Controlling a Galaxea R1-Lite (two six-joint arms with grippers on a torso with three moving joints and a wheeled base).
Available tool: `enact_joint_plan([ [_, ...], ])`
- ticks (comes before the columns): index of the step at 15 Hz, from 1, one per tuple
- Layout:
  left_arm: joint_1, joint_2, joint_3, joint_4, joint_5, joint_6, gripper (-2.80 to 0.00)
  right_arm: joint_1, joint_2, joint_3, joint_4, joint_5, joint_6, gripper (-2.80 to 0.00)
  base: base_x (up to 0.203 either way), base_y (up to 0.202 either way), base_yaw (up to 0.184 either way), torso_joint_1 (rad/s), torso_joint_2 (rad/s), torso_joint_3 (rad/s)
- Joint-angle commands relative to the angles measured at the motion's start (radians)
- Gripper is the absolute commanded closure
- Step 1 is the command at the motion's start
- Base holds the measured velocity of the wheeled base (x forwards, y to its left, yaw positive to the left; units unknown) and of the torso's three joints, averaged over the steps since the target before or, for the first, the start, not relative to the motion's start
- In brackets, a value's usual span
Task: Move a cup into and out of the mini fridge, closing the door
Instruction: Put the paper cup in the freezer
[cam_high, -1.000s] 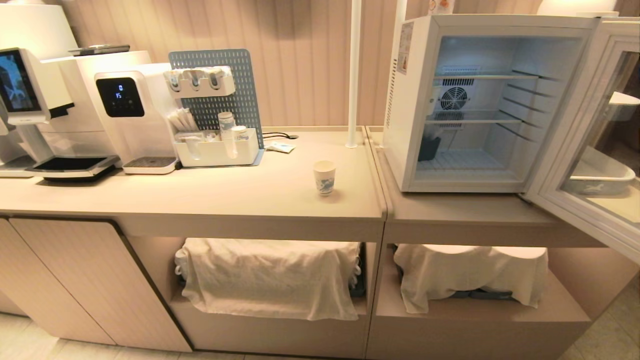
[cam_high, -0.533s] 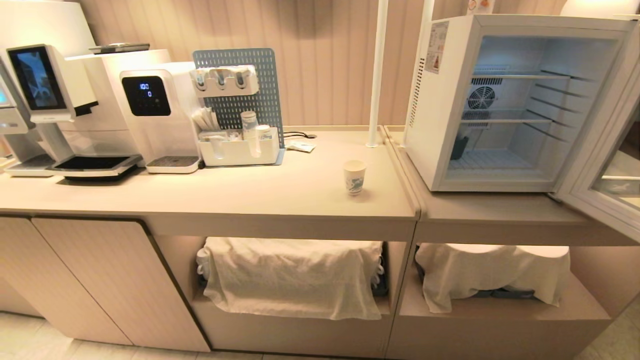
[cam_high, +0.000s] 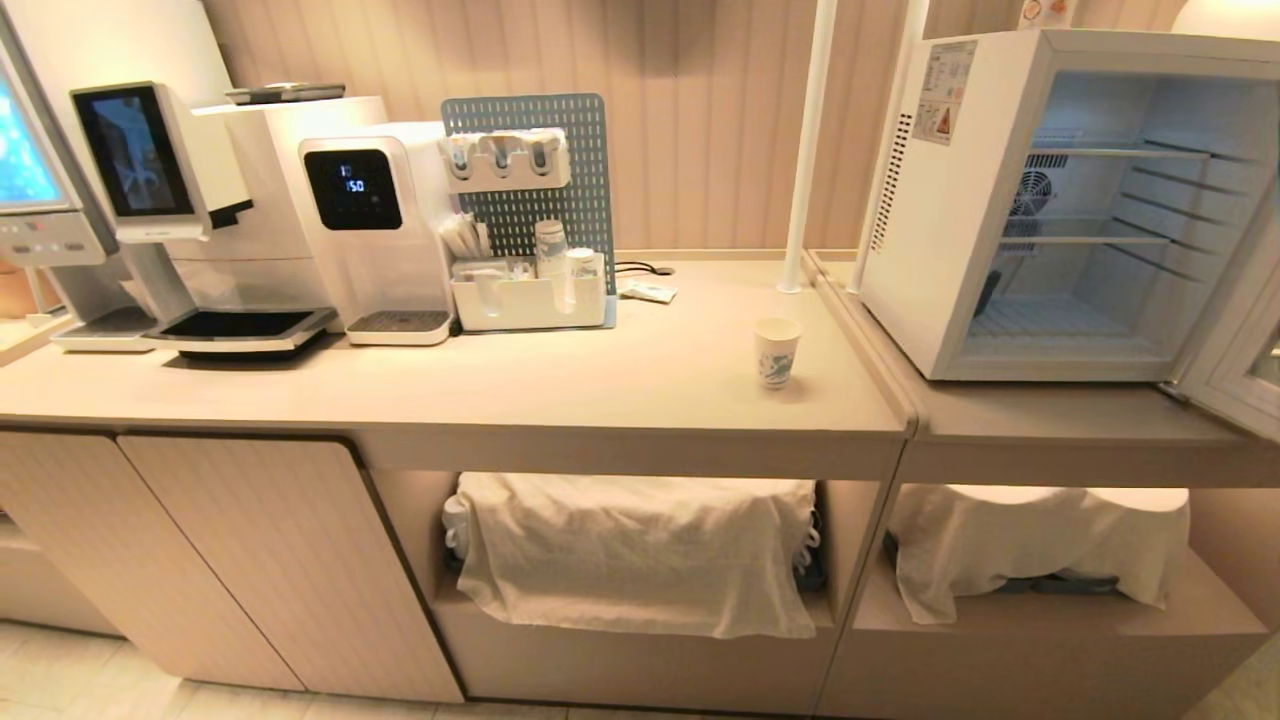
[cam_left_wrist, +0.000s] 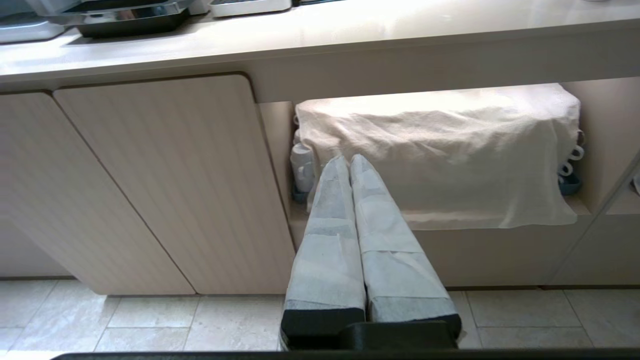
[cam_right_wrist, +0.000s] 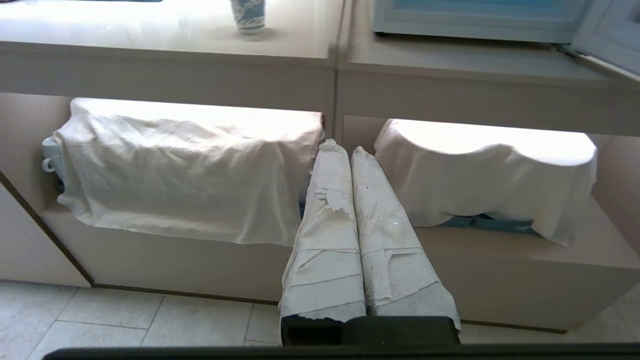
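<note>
The cup, white paper with a blue print, stands upright on the beige counter; its base also shows in the right wrist view. To its right the white mini fridge stands with a dark container inside at the bottom left, wire shelves showing. Its door is swung wide open at the far right. Neither arm appears in the head view. My left gripper is shut and empty, low in front of the cabinet. My right gripper is shut and empty, low before the open shelves.
A coffee machine, a white water dispenser and a white caddy before a pegboard stand at the counter's left. A white pole rises behind the cup. Cloth-covered stacks fill the shelves underneath.
The whole head view has shifted: everything on the counter now sits further right in the picture, so the camera has moved sideways to the left. Cup, fridge and door keep their places.
</note>
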Motion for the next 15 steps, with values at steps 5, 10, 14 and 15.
enact_joint_plan([
  [5, 0.000, 0.001, 0.000, -0.001, -0.001, 0.000, 0.00, 0.001, 0.001, 0.000, 0.000, 0.000, -0.001, 0.00, 0.000, 0.192, 0.000, 0.001, 0.00, 0.003],
  [10, 0.000, 0.001, 0.000, 0.000, 0.001, 0.000, 0.00, 0.000, 0.000, 0.000, 0.000, 0.000, -0.001, 0.00, 0.000, 0.187, 0.000, 0.002, 0.00, 0.001],
  [14, 0.000, 0.001, 0.000, 0.001, 0.001, 0.000, 0.00, 0.000, 0.000, 0.000, 0.000, 0.000, -0.001, 0.00, 0.000, 0.056, 0.002, 0.001, 0.00, 0.001],
  [15, 0.000, 0.001, 0.000, 0.000, -0.001, 0.000, 0.00, 0.000, 0.001, 0.000, 0.000, 0.000, -0.001, 0.00, 0.000, 0.000, 0.000, 0.000, 0.00, 0.000],
])
